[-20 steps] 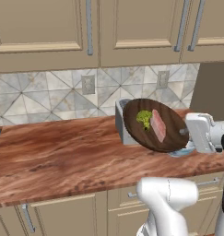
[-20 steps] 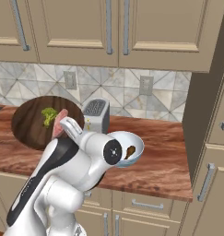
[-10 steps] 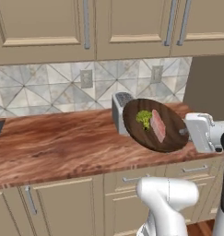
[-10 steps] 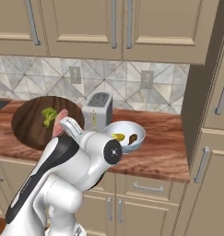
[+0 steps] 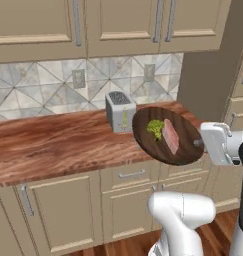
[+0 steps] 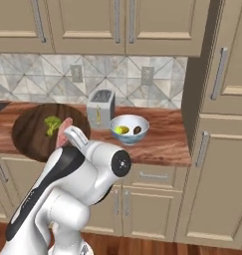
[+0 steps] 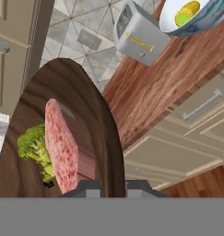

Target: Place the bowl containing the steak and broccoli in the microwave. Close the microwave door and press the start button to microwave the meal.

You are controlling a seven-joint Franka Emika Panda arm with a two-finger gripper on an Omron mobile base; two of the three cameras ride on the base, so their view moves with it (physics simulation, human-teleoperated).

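Note:
My gripper is shut on the rim of the dark brown wooden bowl, which is tilted and held in the air in front of the counter edge. The pinkish-red steak and the yellow-green broccoli lie side by side inside it. In the hand view the bowl rises from between my fingertips, with the steak right of the broccoli. From the right, the bowl and broccoli show just left of my arm. The microwave and its door are out of view.
A silver toaster stands on the reddish wood counter against the tiled wall. A light blue-white bowl with yellow contents sits right of the toaster. A tall beige cabinet ends the counter at the right. Upper cabinets hang overhead.
The whole scene has moved up and grown smaller in both base views, so the base has backed away from the counter. The bowl stays held in the same pose relative to the arm.

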